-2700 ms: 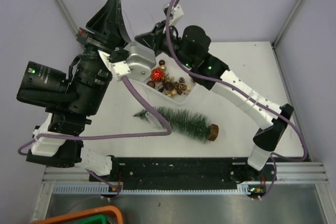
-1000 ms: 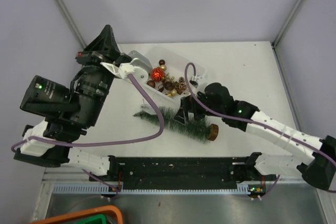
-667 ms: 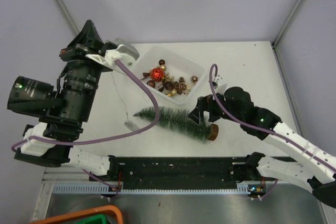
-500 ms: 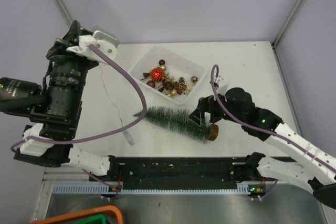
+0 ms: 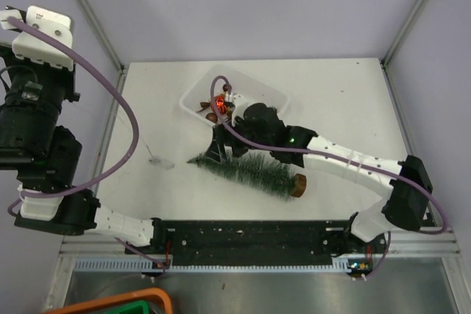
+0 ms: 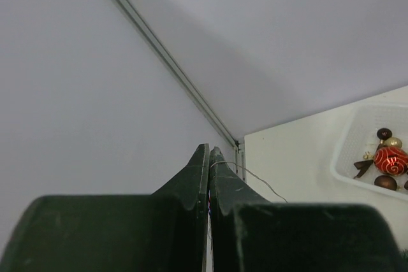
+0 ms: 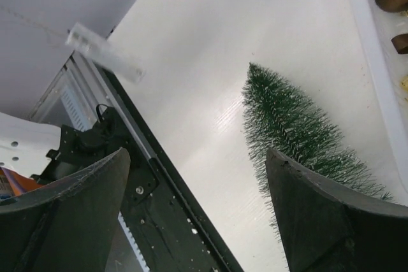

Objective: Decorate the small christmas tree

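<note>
White table [image 5: 346,101] under grey walls; tree [image 5: 250,170] flat on its side just in front of the tray [image 5: 268,93], tip left, wooden foot [image 5: 298,185] right. Over the tip end, right gripper [image 7: 197,176] spread wide, gripping nothing. High at the left, left gripper [image 6: 209,157] pinched tight on a thin thread [image 6: 258,181], small clear tag [image 5: 159,160] dangling below. Best now: straddle the tree squarely, close gently near the trunk, then stand it up on the foot.

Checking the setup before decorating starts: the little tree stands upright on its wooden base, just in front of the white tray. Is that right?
Not quite. The little tree lies on its side on the table, its wooden base turned sideways, just in front of the white tray. The top view shows it.
</note>
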Robot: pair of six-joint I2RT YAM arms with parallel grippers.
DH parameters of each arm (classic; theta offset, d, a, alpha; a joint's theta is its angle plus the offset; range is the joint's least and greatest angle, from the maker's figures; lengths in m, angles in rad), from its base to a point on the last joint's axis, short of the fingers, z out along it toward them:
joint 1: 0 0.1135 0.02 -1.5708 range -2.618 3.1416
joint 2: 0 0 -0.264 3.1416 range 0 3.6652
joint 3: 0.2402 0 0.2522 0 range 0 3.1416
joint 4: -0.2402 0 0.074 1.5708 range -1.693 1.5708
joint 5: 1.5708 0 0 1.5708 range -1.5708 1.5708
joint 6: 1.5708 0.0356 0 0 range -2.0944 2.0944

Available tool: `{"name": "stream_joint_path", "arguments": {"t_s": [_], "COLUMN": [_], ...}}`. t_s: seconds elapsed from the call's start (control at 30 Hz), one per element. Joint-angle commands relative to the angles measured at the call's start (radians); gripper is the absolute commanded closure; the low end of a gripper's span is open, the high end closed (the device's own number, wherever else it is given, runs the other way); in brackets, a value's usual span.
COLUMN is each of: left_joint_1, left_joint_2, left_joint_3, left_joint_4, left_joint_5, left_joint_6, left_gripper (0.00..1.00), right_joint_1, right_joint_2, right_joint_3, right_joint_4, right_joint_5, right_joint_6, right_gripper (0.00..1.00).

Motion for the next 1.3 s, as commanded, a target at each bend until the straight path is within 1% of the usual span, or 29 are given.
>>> {"name": "stream_joint_path", "arguments": {"t_s": [0.0,0.1,0.13,0.2,0.23,0.3,0.33,0.37,0.4,0.47,0.53,0.57,0.6,0.63,0.7,0.77,0.83,0.9,0.93,1.03,1.1,1.17,1.27], "left_joint_1": [0.009,0.007,0.007,0.004,0.003,-0.002,-0.008,-0.013,-0.020,-0.031,-0.033,-0.033,-0.034,-0.033,-0.033,-0.033,-0.033,-0.033,-0.033,-0.033,-0.031,-0.031,-0.031], "left_joint_2": [-0.068,-0.164,-0.184,-0.226,-0.241,-0.269,-0.289,-0.311,-0.328,-0.364,-0.375,-0.372,-0.369,-0.361,-0.342,-0.326,-0.309,-0.299,-0.295,-0.270,-0.249,-0.235,-0.229], "left_joint_3": [-0.094,-0.224,-0.267,-0.344,-0.394,-0.450,-0.503,-0.578,-0.630,-0.713,-0.731,-0.729,-0.720,-0.702,-0.666,-0.622,-0.565,-0.527,-0.519,-0.484,-0.459,-0.454,-0.467], "left_joint_4": [-0.030,-0.302,-0.375,-0.450,-0.487,-0.594,-0.581,-0.485,-0.471,-0.489,-0.567,-0.567,-0.567,-0.620,-0.676,-0.812,-1.017,-1.131,-1.163,-1.329,-1.418,-1.469,-1.539], "left_joint_5": [-0.091,-0.085,-0.076,-0.052,-0.044,-0.024,-0.019,-0.010,-0.007,0.010,0.026,0.034,0.043,0.051,0.065,0.080,0.111,0.143,0.158,0.218,0.250,0.275,0.309], "left_joint_6": [0.276,0.003,-0.083,-0.206,-0.283,-0.412,-0.402,-0.371,-0.383,-0.412,-0.482,-0.492,-0.501,-0.524,-0.565,-0.656,-0.784,-0.867,-0.888,-0.999,-1.062,-1.108,-1.159], "left_gripper": [1.00,1.00,1.00,1.00,1.00,1.00,1.00,1.00,1.00,1.00,1.00,1.00,1.00,1.00,1.00,1.00,1.00,0.97,0.96,0.93,0.93,0.93,0.94], "right_joint_1": [0.013,0.013,0.014,0.014,0.014,0.014,0.014,0.014,0.013,0.013,0.013,0.013,0.013,0.016,0.016,0.020,0.020,0.020,0.022,0.022,0.022,0.020,0.020], "right_joint_2": [0.034,-0.001,-0.038,-0.113,-0.156,-0.271,-0.318,-0.370,-0.418,-0.493,-0.552,-0.572,-0.589,-0.602,-0.621,-0.633,-0.632,-0.623,-0.620,-0.627,-0.632,-0.633,-0.624], "right_joint_3": [0.062,0.033,0.016,-0.027,-0.065,-0.125,-0.149,-0.169,-0.180,-0.200,-0.234,-0.263,-0.298,-0.333,-0.395,-0.415,-0.415,-0.412,-0.418,-0.467,-0.493,-0.512,-0.536], "right_joint_4": [0.066,0.019,-0.030,-0.126,-0.185,-0.303,-0.373,-0.454,-0.531,-0.686,-0.804,-0.835,-0.854,-0.852,-0.836,-0.804,-0.796,-0.797,-0.797,-0.768,-0.745,-0.725,-0.696], "right_joint_5": [0.013,0.105,0.176,0.313,0.408,0.522,0.563,0.611,0.651,0.685,0.667,0.644,0.619,0.584,0.548,0.531,0.533,0.524,0.515,0.496,0.505,0.527,0.542], "right_joint_6": [0.000,0.003,0.007,0.024,0.039,0.093,0.121,0.154,0.193,0.272,0.351,0.381,0.415,0.426,0.458,0.458,0.449,0.443,0.446,0.466,0.480,0.491,0.506], "right_gripper": [0.14,0.13,0.13,0.13,0.13,0.13,0.13,0.13,0.14,0.16,0.19,0.19,0.19,0.20,0.20,0.19,0.18,0.17,0.17,0.18,0.20,0.23,0.33]}}
